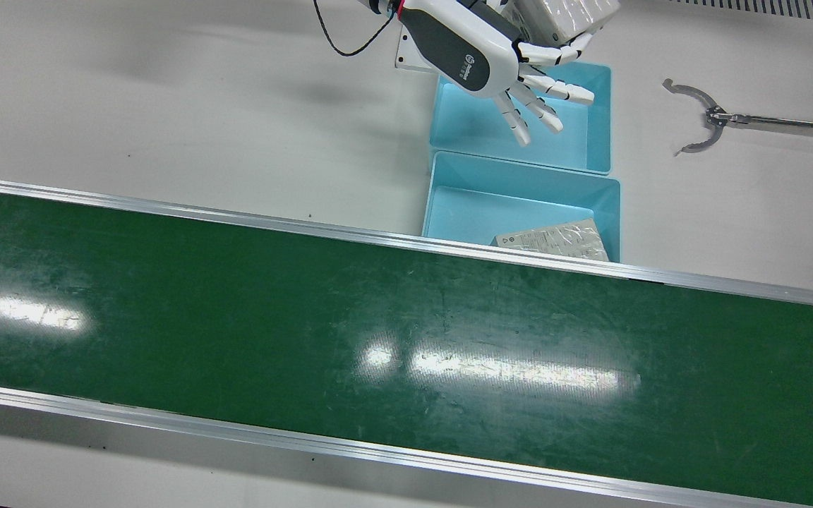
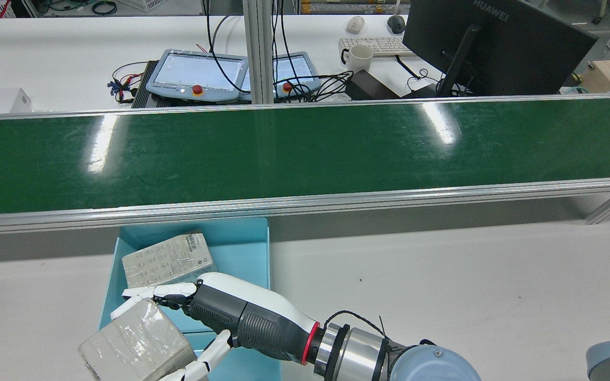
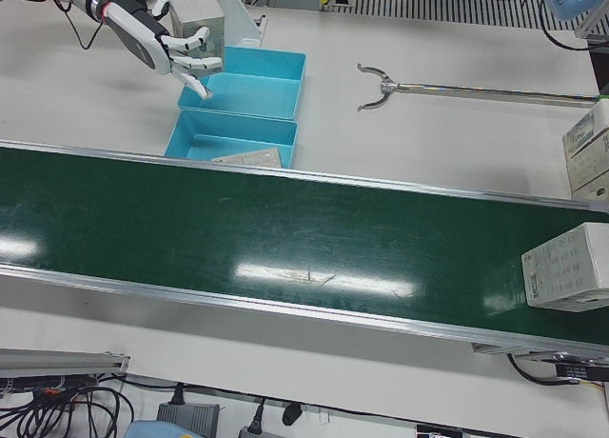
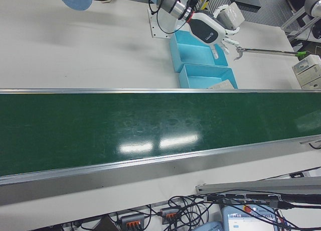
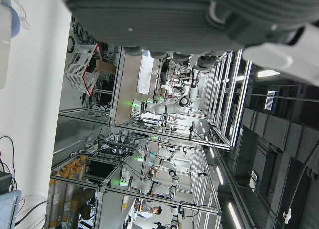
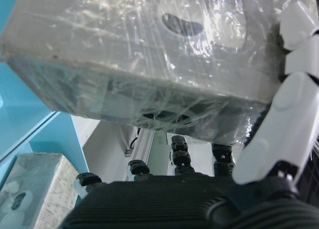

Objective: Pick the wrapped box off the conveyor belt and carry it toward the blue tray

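Note:
My right hand [image 1: 480, 60] is shut on the wrapped box [image 1: 569, 17], a grey carton in clear film. It holds the box in the air over the blue tray [image 1: 607, 120] that lies nearer the robot. In the rear view the hand [image 2: 231, 317] grips the box [image 2: 135, 341] at the bottom left. The right hand view shows the box [image 6: 149, 55] close up against the fingers [image 6: 279, 124]. The left hand view shows only part of the left hand's dark palm [image 5: 149, 15], so its state is unclear.
A second blue tray [image 1: 449, 204] beside the green conveyor belt [image 1: 308, 317] holds another wrapped box [image 1: 555, 240]. A metal grabber tool [image 1: 710, 120] lies on the table right of the trays. A white box [image 3: 571, 267] sits at the belt's end.

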Motion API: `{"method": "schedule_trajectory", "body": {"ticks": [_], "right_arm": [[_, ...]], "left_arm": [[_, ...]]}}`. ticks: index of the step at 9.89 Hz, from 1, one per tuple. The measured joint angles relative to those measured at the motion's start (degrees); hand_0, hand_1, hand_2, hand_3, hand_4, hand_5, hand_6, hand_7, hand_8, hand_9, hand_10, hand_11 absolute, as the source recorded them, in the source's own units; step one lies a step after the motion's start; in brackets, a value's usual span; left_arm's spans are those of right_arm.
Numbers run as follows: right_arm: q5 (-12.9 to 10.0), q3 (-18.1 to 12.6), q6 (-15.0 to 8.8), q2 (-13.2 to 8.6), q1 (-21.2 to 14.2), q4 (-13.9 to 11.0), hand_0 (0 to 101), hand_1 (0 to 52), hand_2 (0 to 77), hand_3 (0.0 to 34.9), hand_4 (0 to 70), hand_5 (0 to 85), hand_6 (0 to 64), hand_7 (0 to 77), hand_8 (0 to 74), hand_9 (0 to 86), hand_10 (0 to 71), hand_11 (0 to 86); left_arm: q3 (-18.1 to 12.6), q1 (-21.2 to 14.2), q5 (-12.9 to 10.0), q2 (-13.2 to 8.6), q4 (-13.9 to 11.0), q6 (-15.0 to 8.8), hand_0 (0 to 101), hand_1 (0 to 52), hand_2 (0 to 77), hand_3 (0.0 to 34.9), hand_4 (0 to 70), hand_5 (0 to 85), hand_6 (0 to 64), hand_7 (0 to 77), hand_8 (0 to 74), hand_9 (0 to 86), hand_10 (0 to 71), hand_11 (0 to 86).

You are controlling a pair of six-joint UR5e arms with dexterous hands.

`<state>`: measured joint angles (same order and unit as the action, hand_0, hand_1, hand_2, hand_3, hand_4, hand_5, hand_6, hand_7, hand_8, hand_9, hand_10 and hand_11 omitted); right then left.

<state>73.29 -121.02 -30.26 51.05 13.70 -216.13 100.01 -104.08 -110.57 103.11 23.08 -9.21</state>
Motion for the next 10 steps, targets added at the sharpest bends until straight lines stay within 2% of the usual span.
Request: {"method": "schedule_trajectory", "body": {"ticks": [1, 2, 3, 4, 5, 6, 7, 8, 9, 10], "right_arm": [[0.0, 0.1, -0.1, -0.3, -0.8, 0.0, 35, 14.7, 22.4, 29.7, 22.4, 22.9, 0.0, 9.3, 2.2, 1.6, 0.0, 1.6], [-0.1, 0.2, -0.1, -0.5, -1.2, 0.0, 35, 14.7, 22.4, 29.7, 21.8, 9.3, 0.0, 9.3, 2.2, 1.6, 0.0, 1.6], [-0.1, 0.3, -0.1, -0.5, -1.4, 0.0, 37, 2.2, 8.7, 29.7, 20.7, 7.6, 0.0, 9.3, 4.9, 1.6, 0.0, 1.1], [-0.1, 0.3, -0.1, -0.6, -1.5, 0.0, 37, 2.2, 8.7, 29.7, 20.7, 7.6, 0.0, 9.3, 4.9, 1.6, 0.0, 1.1], [-0.1, 0.3, -0.1, -0.6, -1.5, 0.0, 37, 1.6, 2.2, 29.6, 20.7, 7.6, 0.0, 9.3, 5.5, 1.6, 0.0, 1.1], [0.0, 0.1, -0.1, -0.4, -1.5, 0.0, 37, 1.6, 2.2, 29.5, 18.0, 6.5, 0.0, 9.3, 5.5, 1.6, 0.0, 1.1], [0.1, -0.1, 0.1, -0.3, -0.4, 0.0, 36, 1.6, 2.2, 29.6, 19.1, 6.0, 0.0, 9.3, 5.5, 1.1, 0.0, 1.1], [0.4, -0.3, 0.2, 0.0, 2.6, -0.2, 37, 1.1, 2.2, 29.7, 19.1, 7.1, 0.0, 9.3, 6.0, 1.1, 0.0, 1.1], [1.3, -0.2, 0.7, 0.5, 7.3, -0.4, 43, 1.1, 1.6, 29.8, 19.1, 13.6, 0.0, 9.3, 0.0, 1.1, 0.0, 1.1], [2.5, 0.4, 2.0, 1.1, 13.0, -0.5, 43, 1.1, 1.6, 29.8, 19.1, 13.6, 0.0, 10.4, 0.0, 1.1, 0.0, 0.5]], "left_arm": [[0.0, 0.0, 0.0, 0.0, 0.0, 0.0, 0, 0.0, 1.1, 0.0, 0.0, 0.5, 0.0, 0.5, 0.5, 0.5, 0.5, 0.0], [0.0, 0.0, 0.0, 0.0, 0.0, 0.0, 0, 0.0, 1.1, 0.0, 0.0, 0.5, 0.0, 0.5, 0.5, 0.0, 0.0, 0.0], [0.0, 0.0, 0.0, 0.0, 0.0, 0.0, 0, 0.0, 0.5, 0.0, 0.0, 0.5, 0.0, 0.5, 0.5, 0.0, 0.0, 0.0], [0.0, 0.0, 0.0, 0.0, 0.0, 0.0, 0, 0.0, 0.5, 0.0, 0.0, 0.5, 0.0, 0.5, 0.5, 0.0, 0.0, 0.0], [0.0, 0.0, 0.0, 0.0, 0.0, 0.0, 0, 0.0, 1.1, 0.0, 0.0, 0.5, 0.0, 0.5, 0.5, 0.0, 0.5, 0.0], [0.0, 0.0, 0.0, 0.0, 0.0, 0.0, 0, 0.0, 1.1, 0.0, 0.0, 0.5, 0.0, 0.5, 0.5, 0.0, 0.0, 0.0], [0.0, 0.0, 0.0, 0.0, 0.0, 0.0, 0, 0.0, 0.5, 0.0, 0.0, 0.5, 0.0, 0.5, 0.5, 0.5, 0.5, 0.0], [0.0, 0.0, 0.0, 0.0, 0.0, 0.0, 0, 0.0, 0.5, 0.0, 0.0, 0.5, 0.0, 0.5, 0.5, 0.5, 0.5, 0.0], [0.0, 0.0, 0.0, 0.0, 0.0, 0.0, 0, 0.0, 0.5, 0.0, 0.0, 0.5, 0.0, 0.5, 0.5, 0.0, 0.0, 0.0], [0.0, 0.0, 0.0, 0.0, 0.0, 0.0, 0, 0.0, 0.5, 0.0, 0.0, 0.5, 0.0, 0.5, 0.5, 0.0, 0.5, 0.0]]}}
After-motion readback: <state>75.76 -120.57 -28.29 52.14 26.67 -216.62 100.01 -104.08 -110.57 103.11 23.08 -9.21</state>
